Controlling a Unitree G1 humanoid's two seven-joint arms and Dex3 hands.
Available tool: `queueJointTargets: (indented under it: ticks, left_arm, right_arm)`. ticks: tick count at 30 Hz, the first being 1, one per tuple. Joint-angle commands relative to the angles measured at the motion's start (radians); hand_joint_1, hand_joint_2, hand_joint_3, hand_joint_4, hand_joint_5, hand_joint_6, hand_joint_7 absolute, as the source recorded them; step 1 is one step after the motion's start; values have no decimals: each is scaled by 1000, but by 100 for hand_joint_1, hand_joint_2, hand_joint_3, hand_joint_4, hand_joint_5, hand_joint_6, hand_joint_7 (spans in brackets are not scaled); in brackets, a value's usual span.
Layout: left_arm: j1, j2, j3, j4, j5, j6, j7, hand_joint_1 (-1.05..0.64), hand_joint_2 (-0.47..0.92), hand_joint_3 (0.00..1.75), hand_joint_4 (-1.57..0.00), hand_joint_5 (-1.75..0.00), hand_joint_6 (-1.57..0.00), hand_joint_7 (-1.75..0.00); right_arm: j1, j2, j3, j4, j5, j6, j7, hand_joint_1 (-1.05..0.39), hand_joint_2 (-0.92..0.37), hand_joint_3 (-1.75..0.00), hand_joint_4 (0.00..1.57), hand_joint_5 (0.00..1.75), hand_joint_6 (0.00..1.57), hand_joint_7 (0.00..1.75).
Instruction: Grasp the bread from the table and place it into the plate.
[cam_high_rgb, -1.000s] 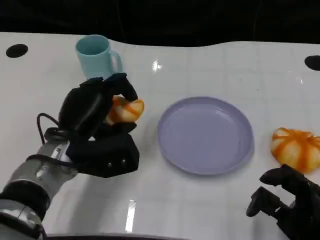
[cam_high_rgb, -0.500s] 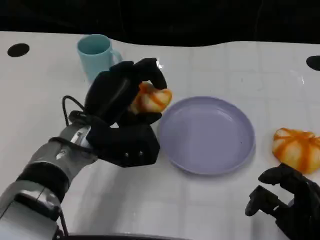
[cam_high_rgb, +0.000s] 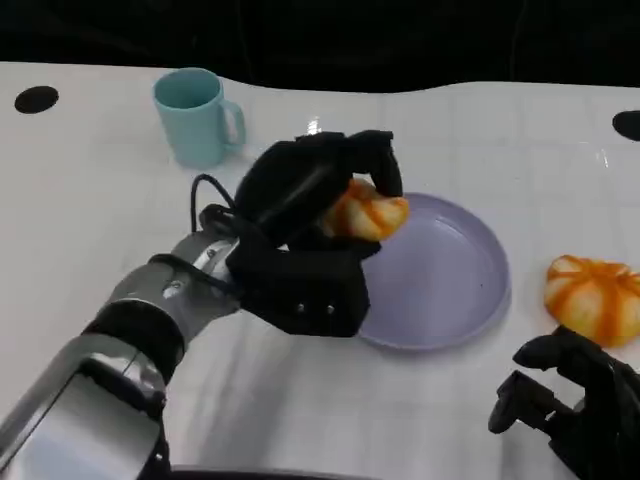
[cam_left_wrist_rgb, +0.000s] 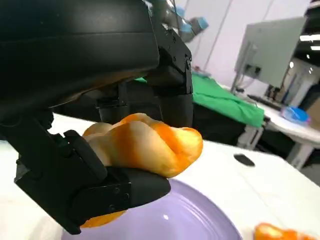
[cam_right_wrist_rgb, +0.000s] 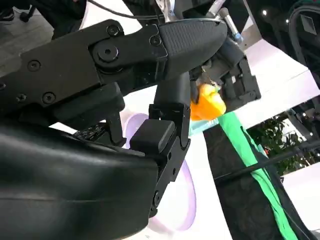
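The left hand (cam_high_rgb: 305, 235) clamps the bread (cam_high_rgb: 366, 214) above the plate's (cam_high_rgb: 470, 300) left rim; the right hand (cam_high_rgb: 570, 400) rests near, fingers curled on nothing.

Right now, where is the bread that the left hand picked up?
In the head view, the bread is held in the left hand, raised over the left edge of the purple plate, not yet set down.

- Left hand (cam_high_rgb: 310, 215) w/ bread (cam_high_rgb: 365, 214) moved right, from beside the cup to over the plate's (cam_high_rgb: 470, 300) left edge.
- Bread now higher, above plate.
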Motion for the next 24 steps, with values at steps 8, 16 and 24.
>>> queueJointTargets:
  ticks: [8,16,24]
  left_arm:
    - [-63,-78,-63,40,55,53,-29,-22,54,116,-91,-175,-74,-175]
    - [-77,-119,-95,68,89,128,-3,-20,58,99,-88,-175,-69,-175]
    - [-81,-165,-127,79,135,288,73,-24,71,66,-85,-175,-61,-172]
  right_arm:
    - [13,-3,-2,-23,6,-3,-1,-52,-92,-21,72,150,82,93]
    - [22,3,3,-32,-1,-19,1,-52,-92,-23,72,152,82,93]
    - [24,-4,2,-30,0,-20,8,-52,-92,-23,72,151,82,94]
